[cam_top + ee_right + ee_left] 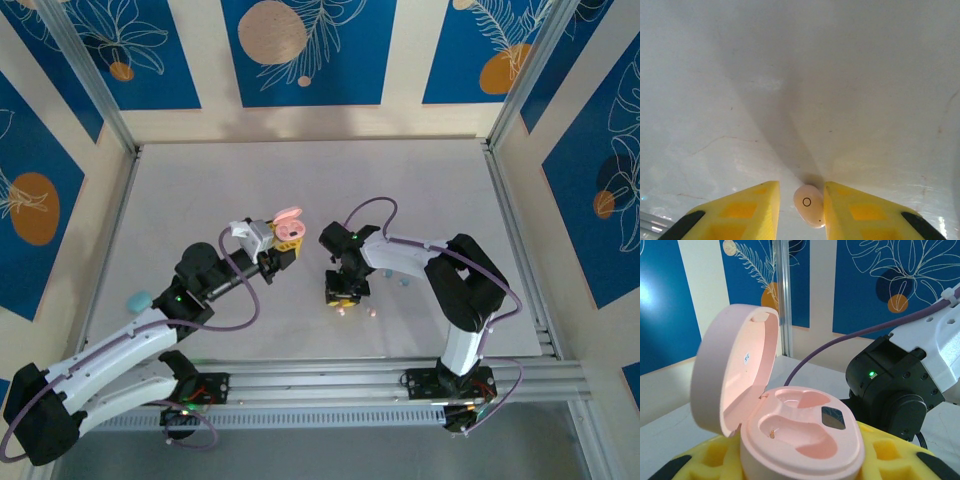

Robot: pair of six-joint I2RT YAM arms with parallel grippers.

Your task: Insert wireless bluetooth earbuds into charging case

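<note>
Left fingers (285, 240) clamp open pink case (800, 430), lid up, frame center. Right fingers (800, 187) narrowly apart, straddling pale bud (809, 205) on bench (800, 75), lower center, well off edges.

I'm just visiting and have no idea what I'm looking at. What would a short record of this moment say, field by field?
left jaws: closed on the pink case
case lid: open, both sockets empty
right jaws: pointing down at the table, slightly apart on either side of a peach-pink earbud
earbud: lying on the table, not gripped
elsewhere: a light blue case beside the left arm
</note>
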